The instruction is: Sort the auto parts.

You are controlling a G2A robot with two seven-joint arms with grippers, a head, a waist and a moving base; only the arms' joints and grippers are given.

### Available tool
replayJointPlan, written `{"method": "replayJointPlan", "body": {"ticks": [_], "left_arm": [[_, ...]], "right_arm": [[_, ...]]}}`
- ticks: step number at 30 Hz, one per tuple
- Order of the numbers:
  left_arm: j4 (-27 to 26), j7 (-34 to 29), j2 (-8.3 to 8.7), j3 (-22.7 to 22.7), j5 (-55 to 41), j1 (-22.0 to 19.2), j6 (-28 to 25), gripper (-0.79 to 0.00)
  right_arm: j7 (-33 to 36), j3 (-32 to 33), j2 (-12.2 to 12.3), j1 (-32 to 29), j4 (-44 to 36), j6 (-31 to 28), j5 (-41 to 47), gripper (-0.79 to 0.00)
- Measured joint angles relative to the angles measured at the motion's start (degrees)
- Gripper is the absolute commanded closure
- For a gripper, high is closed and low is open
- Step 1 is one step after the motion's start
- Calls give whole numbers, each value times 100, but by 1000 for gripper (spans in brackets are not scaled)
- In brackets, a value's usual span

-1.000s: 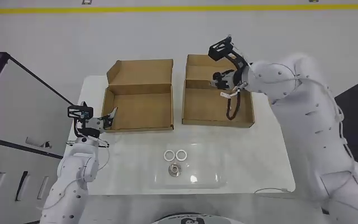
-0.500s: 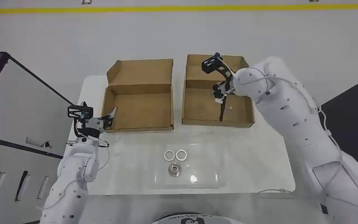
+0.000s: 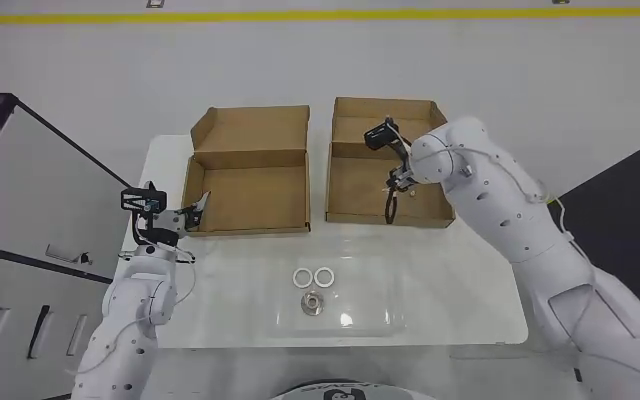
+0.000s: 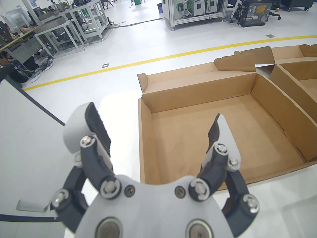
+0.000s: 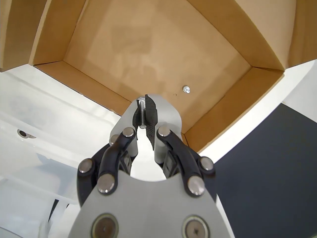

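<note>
My right gripper (image 5: pixel 143 101) is shut on a threaded bolt (image 5: pixel 142 113), held over the inside of the right cardboard box (image 5: pixel 81 80). A second small bolt (image 5: pixel 185 89) lies on that box's floor. In the top view the right gripper (image 3: pixel 391 187) hangs over the front middle of the right box (image 3: pixel 352 190). My left gripper (image 3: pixel 197 208) is open with nothing between its fingers, at the left box's (image 3: pixel 250 195) front left corner. In the left wrist view it (image 4: pixel 156 122) faces that box (image 4: pixel 223 130).
Two white rings (image 3: pixel 302 276) (image 3: pixel 324 275) and a round metal flanged part (image 3: pixel 313 302) lie in a clear plastic tray in front of the boxes. The metal part (image 5: pixel 23 133) also shows in the right wrist view. Both boxes' lids stand open at the back.
The right arm has swung from the back right of the right box toward its front middle and come lower, keeping the bolt. The left arm has stayed still.
</note>
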Motion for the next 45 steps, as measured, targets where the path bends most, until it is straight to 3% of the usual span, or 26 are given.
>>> {"method": "replayJointPlan", "body": {"ticks": [13,19,30,45], "left_arm": [[0,0,0,0,0,0,0,-785],[0,0,0,0,0,0,0,-785],[0,0,0,0,0,0,0,-785],[0,0,0,0,0,0,0,-785]], "right_arm": [[-16,10,-1,-8,4,12,13,0],[-281,-137,-56,-22,77,552,-574,0],[-271,-889,-495,486,1070,1639,-1370,0],[-676,-1348,-1124,771,2701,1622,-933,0]]}}
